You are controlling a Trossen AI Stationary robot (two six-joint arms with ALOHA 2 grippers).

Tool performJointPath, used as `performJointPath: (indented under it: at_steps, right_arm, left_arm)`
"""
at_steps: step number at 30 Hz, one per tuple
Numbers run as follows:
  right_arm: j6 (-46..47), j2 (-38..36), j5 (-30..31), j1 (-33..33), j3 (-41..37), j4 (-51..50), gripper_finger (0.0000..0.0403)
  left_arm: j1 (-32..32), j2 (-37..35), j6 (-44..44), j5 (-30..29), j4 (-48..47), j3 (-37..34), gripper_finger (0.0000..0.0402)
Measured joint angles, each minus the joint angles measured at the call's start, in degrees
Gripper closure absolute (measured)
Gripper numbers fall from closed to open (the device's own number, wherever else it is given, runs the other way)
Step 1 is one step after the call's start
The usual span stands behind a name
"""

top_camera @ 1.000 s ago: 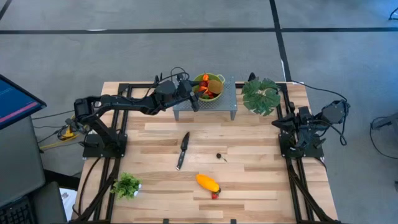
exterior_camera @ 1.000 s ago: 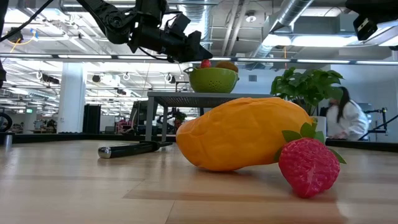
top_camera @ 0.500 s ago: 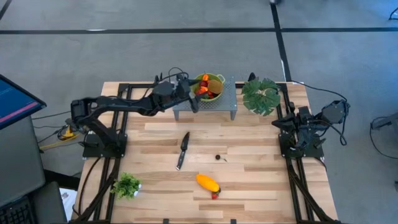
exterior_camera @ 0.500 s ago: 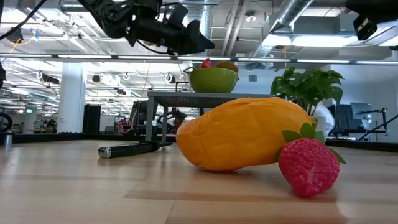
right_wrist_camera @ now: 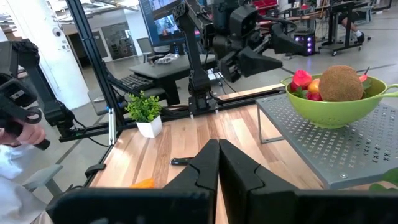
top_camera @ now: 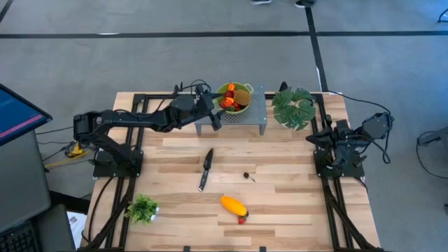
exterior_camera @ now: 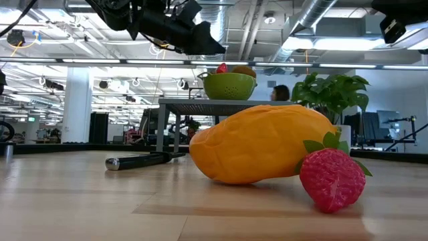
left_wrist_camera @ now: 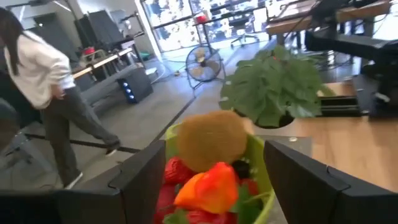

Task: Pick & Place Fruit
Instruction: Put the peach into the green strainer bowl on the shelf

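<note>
A green bowl (top_camera: 234,98) stands on a grey perforated stand (top_camera: 256,114) at the far middle of the table. It holds a brown kiwi (left_wrist_camera: 211,140), strawberries and orange pieces (left_wrist_camera: 208,186). My left gripper (top_camera: 214,114) hovers open just left of the bowl, above its rim, with nothing between its fingers. On the near table lie a yellow-orange fruit (top_camera: 233,205), a strawberry (top_camera: 241,220) touching it, and a small dark ball (top_camera: 246,176). My right gripper (right_wrist_camera: 219,163) waits shut at the table's right edge.
A black-handled knife (top_camera: 206,169) lies mid-table. A leafy plant (top_camera: 294,107) stands right of the stand, and a small potted plant (top_camera: 143,207) sits at the near left. People move in the room beyond the table.
My left gripper has opened wider and risen a little, holding nothing. The fruit in the bowl and on the table has stayed where it was.
</note>
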Motion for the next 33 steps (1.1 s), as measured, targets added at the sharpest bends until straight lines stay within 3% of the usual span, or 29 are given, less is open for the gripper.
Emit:
performJointPath:
  at_steps: [11,24,29,33]
  right_arm:
    - [-0.02,0.00,0.00,0.00,0.00,0.00,0.0397]
    - [-0.02,0.00,0.00,-0.02,0.00,0.00,0.0397]
    - [0.00,0.00,0.01,-0.02,0.00,0.00,0.0397]
    - [-0.02,0.00,0.00,0.00,0.00,0.00,0.0397]
  left_arm:
    - [0.69,0.00,0.40,-1.30,-4.83,0.00,0.0142]
    - [1.29,3.74,3.29,-2.49,-2.83,0.00,0.0143]
    - [1.92,4.39,3.31,-4.57,-0.58,0.00,0.0143]
    - [2.25,4.39,3.08,-10.19,0.27,0.00,0.0143]
